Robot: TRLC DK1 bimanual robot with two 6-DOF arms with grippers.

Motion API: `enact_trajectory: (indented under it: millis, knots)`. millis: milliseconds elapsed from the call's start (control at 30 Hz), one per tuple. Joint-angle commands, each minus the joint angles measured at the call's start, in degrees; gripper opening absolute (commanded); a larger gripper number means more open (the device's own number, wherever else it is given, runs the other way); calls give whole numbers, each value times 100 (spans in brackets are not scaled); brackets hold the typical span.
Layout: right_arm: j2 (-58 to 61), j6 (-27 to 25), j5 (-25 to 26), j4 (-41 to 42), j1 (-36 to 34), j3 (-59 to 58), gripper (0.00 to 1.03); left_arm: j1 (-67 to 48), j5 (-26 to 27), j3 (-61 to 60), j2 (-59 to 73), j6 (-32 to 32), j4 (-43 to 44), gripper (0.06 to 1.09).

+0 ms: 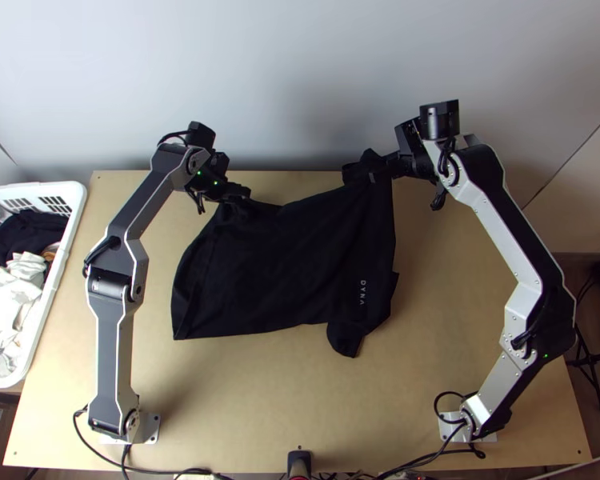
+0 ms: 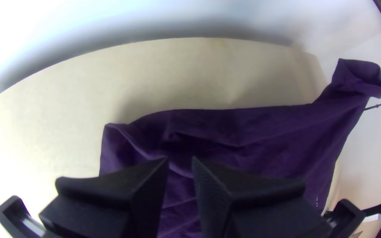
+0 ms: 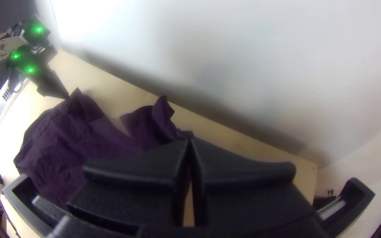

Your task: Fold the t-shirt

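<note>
Fingers (image 3: 137, 165) of the right gripper (image 1: 372, 171) pinch the shirt (image 1: 276, 264) by one raised end; the left gripper's (image 1: 242, 192), slightly parted, seemingly touch its other end.

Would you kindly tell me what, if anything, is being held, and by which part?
The right gripper holds the black t-shirt near its far right corner; the left gripper is open.

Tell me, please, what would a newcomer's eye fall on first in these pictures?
Most likely the black shirt, sprawled across the middle of the table, one far corner pinched in the right claw. Next, perhaps, the white basket of laundry at the top view's left edge.
</note>
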Motion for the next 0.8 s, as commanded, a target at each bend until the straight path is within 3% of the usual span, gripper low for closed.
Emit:
enact_trajectory:
  millis: [0,533,767]
  knots:
    - [-6,5,1,-6,11,-17,3,-34,-162,-12,30,-174,5,42]
    - [3,-21,36,-6,11,-26,3,-192,-487,14,302,-174,-92,59]
    - [3,-30,54,-6,-7,-17,3,-236,-628,58,390,-165,-109,55]
